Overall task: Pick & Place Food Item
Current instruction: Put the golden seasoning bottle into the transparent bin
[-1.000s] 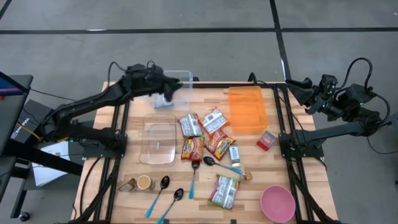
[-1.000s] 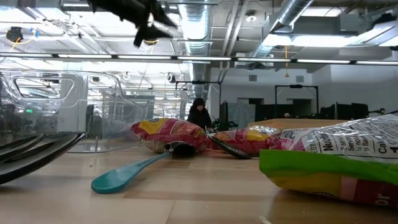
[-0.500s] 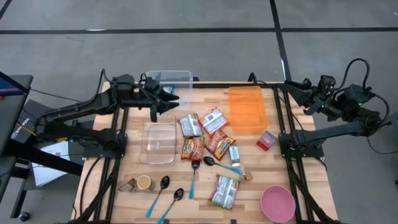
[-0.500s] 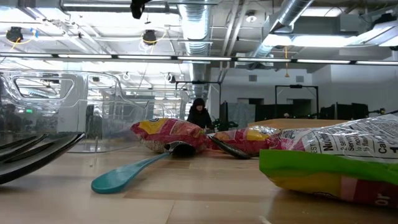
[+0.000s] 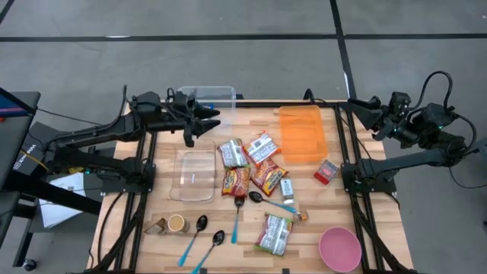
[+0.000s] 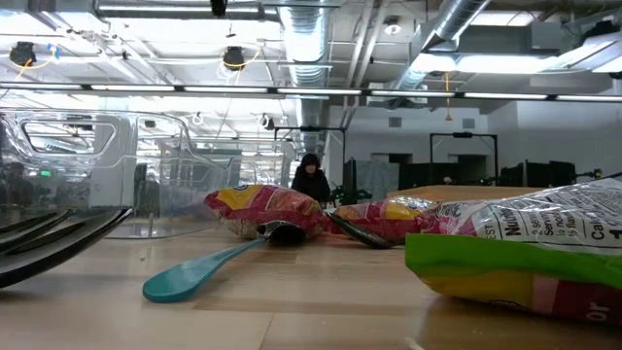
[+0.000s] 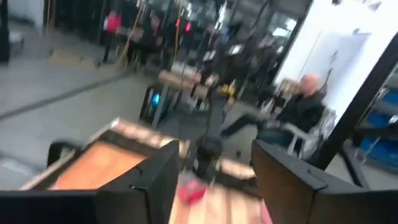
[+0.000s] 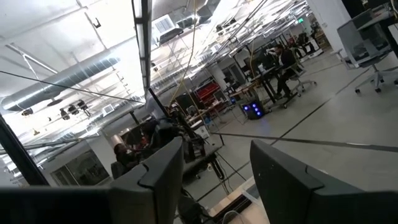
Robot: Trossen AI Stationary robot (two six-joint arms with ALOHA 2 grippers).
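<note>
Several food packets lie flat at the table's middle: two white ones, two red-yellow ones, and one green-white one near the front edge. My left gripper is open and empty, held high over the far left of the table beside a clear bin; its wrist view shows nothing between the fingers. My right gripper waits open and empty past the table's far right corner.
An orange tray sits far right, a clear lid at the left, and a pink bowl at the near right. Spoons, a small jar, a small bottle and a red packet also lie about.
My left gripper has drawn back from over the clear bin toward the table's left edge and gone up, almost out of the low view's top. It stays open and empty. Nothing on the table has moved.
</note>
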